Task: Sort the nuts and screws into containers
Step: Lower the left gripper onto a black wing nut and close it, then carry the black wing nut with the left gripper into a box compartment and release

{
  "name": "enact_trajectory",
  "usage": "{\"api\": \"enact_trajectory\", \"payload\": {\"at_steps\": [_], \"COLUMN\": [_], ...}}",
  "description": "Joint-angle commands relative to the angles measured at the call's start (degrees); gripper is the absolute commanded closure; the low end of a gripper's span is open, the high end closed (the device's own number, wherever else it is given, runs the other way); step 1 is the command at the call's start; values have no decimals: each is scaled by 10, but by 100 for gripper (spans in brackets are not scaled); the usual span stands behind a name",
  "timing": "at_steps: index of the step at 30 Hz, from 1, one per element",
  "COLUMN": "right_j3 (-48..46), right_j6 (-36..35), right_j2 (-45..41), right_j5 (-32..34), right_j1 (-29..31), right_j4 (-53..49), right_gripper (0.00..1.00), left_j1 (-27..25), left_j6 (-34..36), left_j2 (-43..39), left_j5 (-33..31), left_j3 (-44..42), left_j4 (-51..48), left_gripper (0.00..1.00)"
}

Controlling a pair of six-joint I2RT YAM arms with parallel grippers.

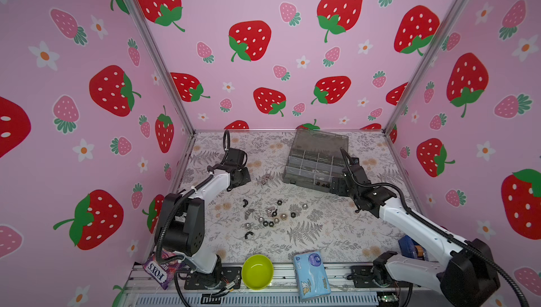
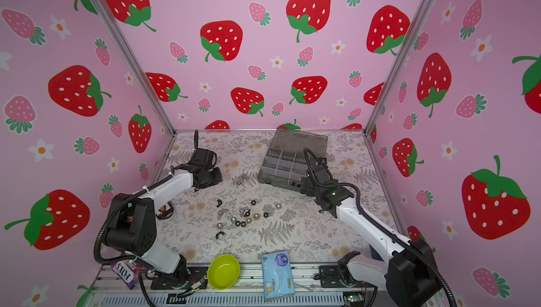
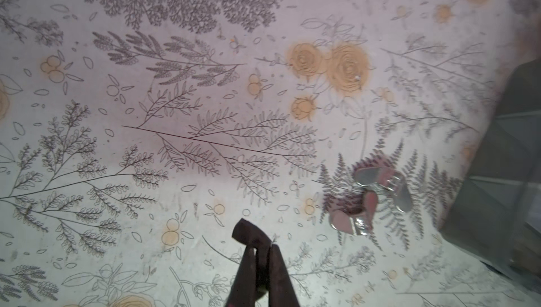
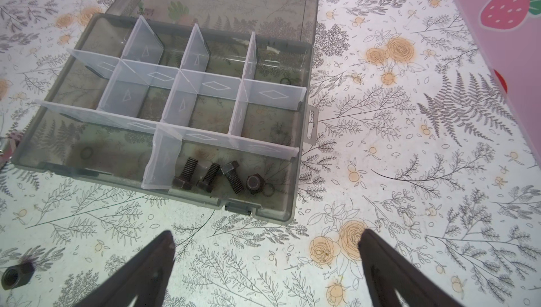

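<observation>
The screws and nuts lie scattered mid-table as small black and silver pieces. Two silver wing nuts sit apart, further back. My left gripper hovers just left of them, shut on a small black wing nut that sticks out past the tips. The containers are compartments of a grey organizer box with its lid open. Several black screws lie in its near right compartment. At that corner my right gripper stands open and empty.
A lime-green bowl, a blue tissue pack and a purple candy bag sit along the front edge. One black hex nut lies on the cloth near the right gripper. Strawberry-print walls close in three sides.
</observation>
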Motion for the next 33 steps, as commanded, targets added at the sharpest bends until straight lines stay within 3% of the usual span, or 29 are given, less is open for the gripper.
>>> {"api": "enact_trajectory", "payload": {"at_steps": [1,7,15,24,33], "right_j3": [-2,-12,-18,-24,-45], "right_j6": [24,36,50,57,59], "right_j2": [-20,-33,-51,-63,-93], "right_j5": [24,20,15,21,32], "right_j1": [-4,-4,-4,-4,-4], "right_j4": [-9,-5,1,12,40], "right_gripper": [0,0,0,0,0], "left_j1": [-32,-103,-170,-191,-194], "left_j6": [-12,-17,3,12,17], "left_j2": [-20,5,137,282,346], "left_j5": [9,13,10,25,30], "left_j3": [9,59,216,390,461], "left_j4": [21,67,69,33,7], "left_gripper": [100,100,100,100,100]}}
